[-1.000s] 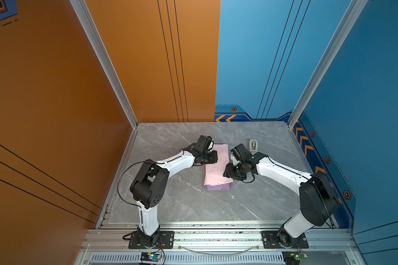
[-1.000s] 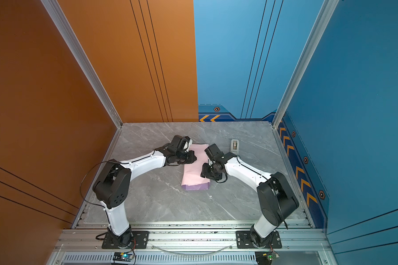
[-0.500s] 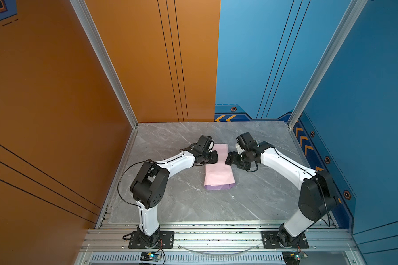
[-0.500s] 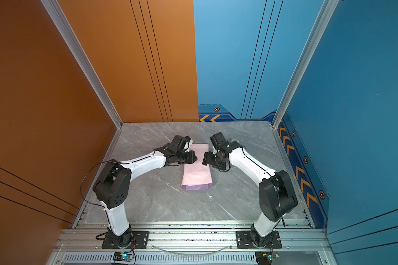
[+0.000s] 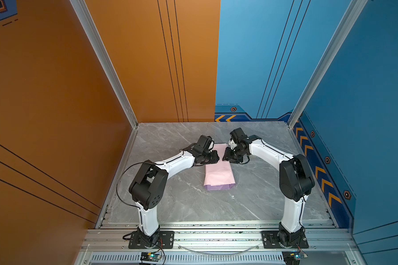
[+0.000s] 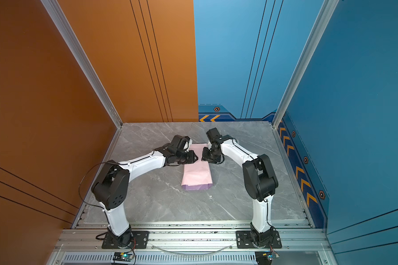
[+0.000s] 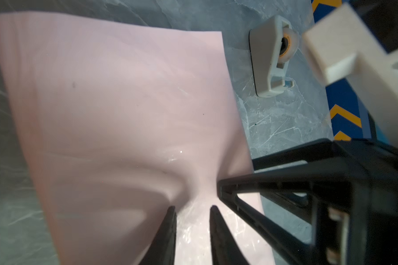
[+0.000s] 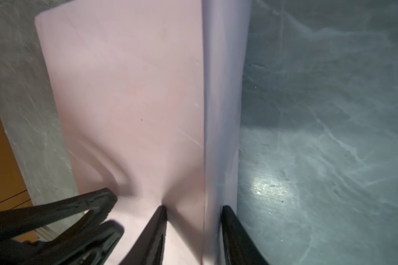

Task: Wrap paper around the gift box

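The paper (image 5: 218,175) (image 6: 197,175) lies folded into a long packet on the table, pale pink on top with a lilac strip along its near end. The gift box is hidden. My left gripper (image 5: 217,157) (image 7: 192,207) hovers low over the packet's far half, open, with a shiny clear strip on the pink face between its fingers (image 7: 168,231). My right gripper (image 5: 224,157) (image 8: 193,207) faces it from the right. It is open astride the packet's right edge, one finger (image 8: 157,226) on the dented pink top, the other against the lilac side.
A small beige tape dispenser (image 7: 268,59) lies on the grey marble table (image 5: 189,204) just right of the packet's far end, close to the right arm (image 5: 269,153). Orange and blue walls enclose the table on three sides.
The right gripper moved from the packet's right middle up to its far half, opening wide and then narrowing. The left jaws parted while that arm stayed put.
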You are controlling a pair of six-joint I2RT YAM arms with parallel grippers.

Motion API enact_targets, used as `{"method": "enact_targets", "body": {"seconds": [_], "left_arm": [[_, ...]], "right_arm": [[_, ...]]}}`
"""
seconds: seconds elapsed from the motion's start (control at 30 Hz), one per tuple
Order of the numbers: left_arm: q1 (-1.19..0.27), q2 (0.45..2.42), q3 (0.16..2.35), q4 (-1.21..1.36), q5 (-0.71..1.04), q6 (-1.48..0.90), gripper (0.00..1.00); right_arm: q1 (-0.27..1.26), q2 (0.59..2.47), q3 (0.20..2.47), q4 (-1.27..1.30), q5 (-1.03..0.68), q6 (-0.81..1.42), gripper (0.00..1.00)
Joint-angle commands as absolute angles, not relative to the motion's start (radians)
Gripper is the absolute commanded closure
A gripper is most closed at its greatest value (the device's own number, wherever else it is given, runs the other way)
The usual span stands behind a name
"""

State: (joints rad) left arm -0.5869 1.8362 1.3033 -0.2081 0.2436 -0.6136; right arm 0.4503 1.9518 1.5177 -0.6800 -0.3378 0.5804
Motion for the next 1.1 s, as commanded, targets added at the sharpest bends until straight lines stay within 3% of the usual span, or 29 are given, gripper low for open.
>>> {"method": "enact_targets", "body": {"seconds": [0.0,0.13,0.27,0.43,0.77,1.0,1.07], "left_arm": [[-0.564,1.733,1.3,-0.27,0.218,-0.654,0.62],[-0.529,1.649,1.205,-0.311,0.209,-0.763,0.51],[-0.527,1.585,1.084,-0.302,0.203,-0.844,0.48],[-0.539,1.586,0.984,-0.222,0.235,-0.91,0.49],[-0.582,1.64,1.018,-0.151,0.236,-0.949,0.53],[-0.584,1.64,1.023,-0.172,0.207,-0.936,0.56],[-0.584,1.639,1.023,-0.179,0.198,-0.924,0.56]], "right_arm": [[0.449,1.928,1.472,-0.686,-0.316,0.612,0.63],[0.451,1.893,1.427,-0.633,-0.326,0.671,0.63],[0.459,1.863,1.401,-0.605,-0.314,0.713,0.63],[0.462,1.844,1.369,-0.575,-0.301,0.759,0.63],[0.495,1.814,1.336,-0.505,-0.327,0.842,0.57],[0.5,1.802,1.342,-0.508,-0.336,0.85,0.37],[0.502,1.801,1.349,-0.524,-0.331,0.84,0.36]]}}
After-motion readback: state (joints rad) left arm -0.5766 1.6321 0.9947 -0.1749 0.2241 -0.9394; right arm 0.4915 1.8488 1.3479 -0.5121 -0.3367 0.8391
